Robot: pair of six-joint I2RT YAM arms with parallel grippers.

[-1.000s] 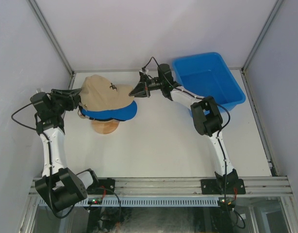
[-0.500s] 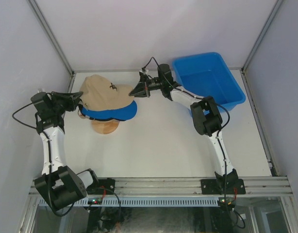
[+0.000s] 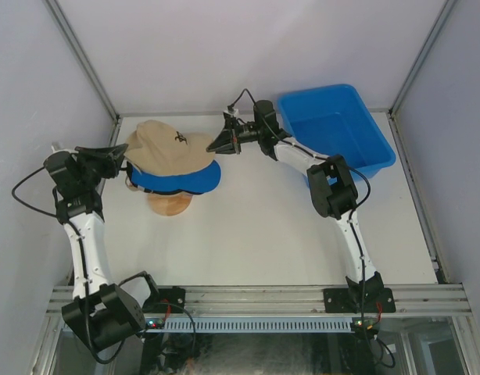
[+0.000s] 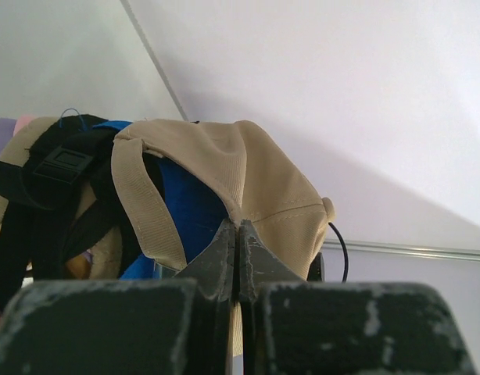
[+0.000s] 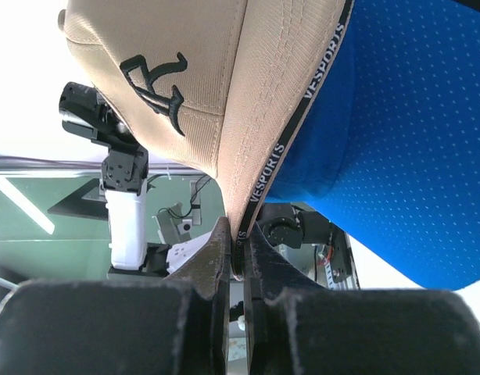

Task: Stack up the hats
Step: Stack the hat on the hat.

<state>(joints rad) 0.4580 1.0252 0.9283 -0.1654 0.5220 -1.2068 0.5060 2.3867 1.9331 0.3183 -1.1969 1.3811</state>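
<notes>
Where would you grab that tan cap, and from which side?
Take the tan cap by its thin edges: the front edge from the right, the rear band from the left. Its crown is soft, round, too wide for the jaws. The right gripper and left gripper pinch just there.

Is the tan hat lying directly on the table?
No, in the top view the tan hat sits over the blue hat, on the round wooden stand.

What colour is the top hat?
Tan hat with dark logo; best in right wrist view.
</notes>
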